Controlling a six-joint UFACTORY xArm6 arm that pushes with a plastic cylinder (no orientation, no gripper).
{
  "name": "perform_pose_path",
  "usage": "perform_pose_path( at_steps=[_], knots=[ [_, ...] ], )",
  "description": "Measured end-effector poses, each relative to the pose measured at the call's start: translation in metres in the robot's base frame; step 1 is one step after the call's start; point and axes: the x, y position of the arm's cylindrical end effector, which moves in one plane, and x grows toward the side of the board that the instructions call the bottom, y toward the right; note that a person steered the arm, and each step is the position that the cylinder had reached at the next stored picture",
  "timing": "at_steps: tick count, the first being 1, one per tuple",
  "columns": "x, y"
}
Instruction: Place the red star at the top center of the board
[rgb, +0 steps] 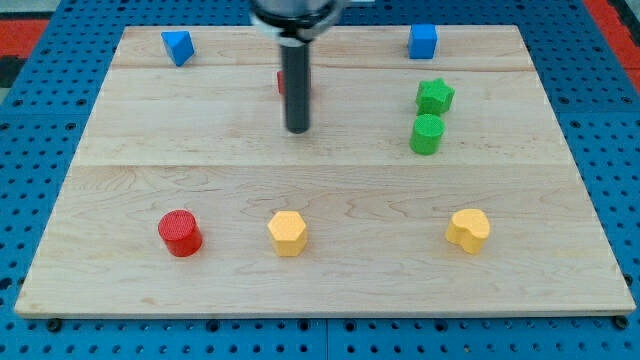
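Could clip the red star (281, 83) off-centre and skid it toward 9 or 3 o'clock, given my tip (297, 130) just at its 6 o'clock and the dark rod hiding most of it near the 12 o'clock edge of the pale, grained wooden counter (560, 270). No jaws on this end effector: a plain smooth rod, holding nothing. Elsewhere matte blocks: green star (434, 96), ribbed red cylinder (180, 232), yellow hexagon (288, 232).

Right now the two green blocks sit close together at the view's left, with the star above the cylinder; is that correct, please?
Not quite: the green star and green cylinder sit at the view's right, not the left, as the camera view shows. The rest holds: they are close together, the star above the cylinder.
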Motion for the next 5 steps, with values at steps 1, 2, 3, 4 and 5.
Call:
perform_pose_path(
  at_steps=[1, 2, 3, 4, 5],
  knots=[
    [-0.036, 0.009],
    [-0.052, 0.009],
    [-0.08, 0.009],
    [-0.108, 0.009],
    [-0.118, 0.014]
  ],
)
